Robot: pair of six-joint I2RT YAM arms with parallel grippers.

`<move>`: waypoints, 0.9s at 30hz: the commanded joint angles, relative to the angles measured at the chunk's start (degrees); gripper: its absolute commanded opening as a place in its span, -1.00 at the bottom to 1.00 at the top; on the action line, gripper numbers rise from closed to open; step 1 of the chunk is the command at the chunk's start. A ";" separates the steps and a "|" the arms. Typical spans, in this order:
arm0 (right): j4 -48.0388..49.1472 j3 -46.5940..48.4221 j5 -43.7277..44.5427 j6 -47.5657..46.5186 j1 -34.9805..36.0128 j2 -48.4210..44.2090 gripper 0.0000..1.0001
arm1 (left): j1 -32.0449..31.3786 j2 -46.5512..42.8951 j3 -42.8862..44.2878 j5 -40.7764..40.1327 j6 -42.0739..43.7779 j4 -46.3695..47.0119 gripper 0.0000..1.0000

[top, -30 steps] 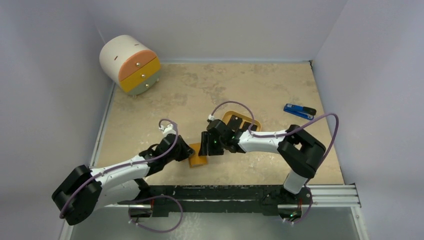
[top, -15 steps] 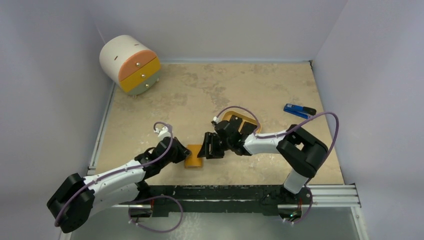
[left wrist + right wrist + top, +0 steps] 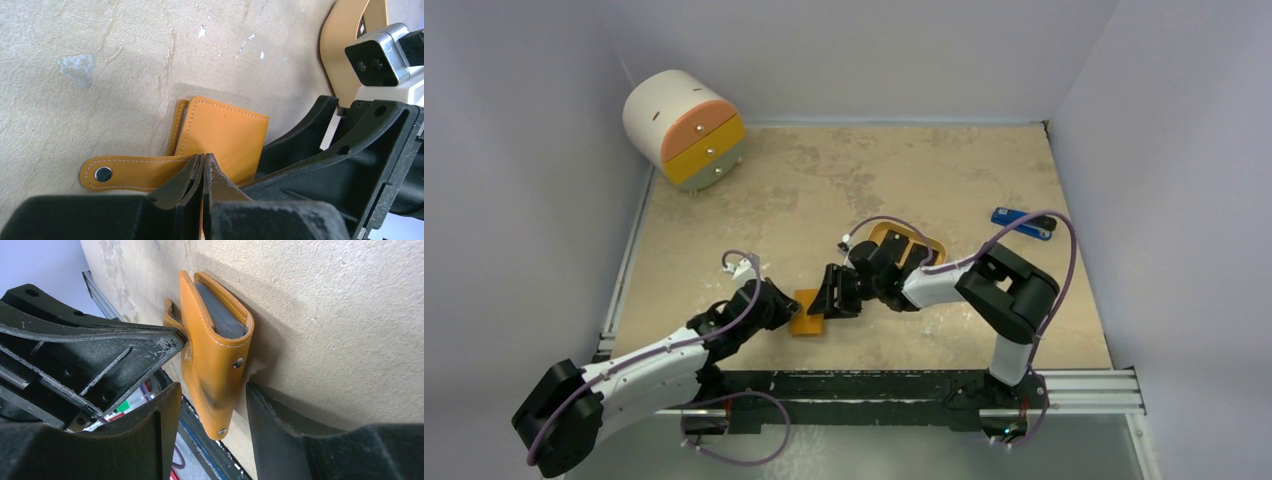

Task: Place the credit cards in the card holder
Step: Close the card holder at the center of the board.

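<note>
The orange card holder point(image 3: 809, 313) lies folded near the table's front, between my two grippers. Its snap tab point(image 3: 132, 172) sticks out to the left in the left wrist view. My left gripper point(image 3: 202, 157) is shut, with a thin orange flap of the holder pinched between its tips. My right gripper point(image 3: 214, 390) is open and straddles the holder's edge away from the snap tab, with a gap on each side. The pale blue-grey inside point(image 3: 220, 312) shows in the fold. Dark credit cards point(image 3: 921, 250) lie on the orange oval tray point(image 3: 936, 243), partly hidden by the right arm.
A blue-and-black gadget point(image 3: 1024, 222) lies at the right. A round white drawer unit point(image 3: 686, 128) with orange, yellow and green drawers stands at the back left. The table's front rail point(image 3: 874, 385) runs close in front of the holder.
The left arm has drawn back toward the left, and the card holder has shifted left with it. The right gripper has followed it leftward, staying around it.
</note>
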 commanded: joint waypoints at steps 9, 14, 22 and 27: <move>5.29 1.51 -0.77 1.38 0.21 3.11 -0.09 | 0.04 -0.34 -2.74 -4.98 -1.88 -12.82 -1.00; 5.43 3.01 -2.11 0.73 0.63 4.40 -0.17 | 0.04 0.10 -2.74 -4.73 -1.78 -12.37 -1.00; 5.13 5.82 -3.53 -0.36 1.45 6.12 -0.27 | 0.01 0.96 -2.79 -4.61 -1.78 -11.69 -1.00; 4.55 4.40 -1.15 -2.63 1.56 2.17 -0.88 | 0.04 -0.35 -1.70 -5.23 -1.95 -13.30 -1.00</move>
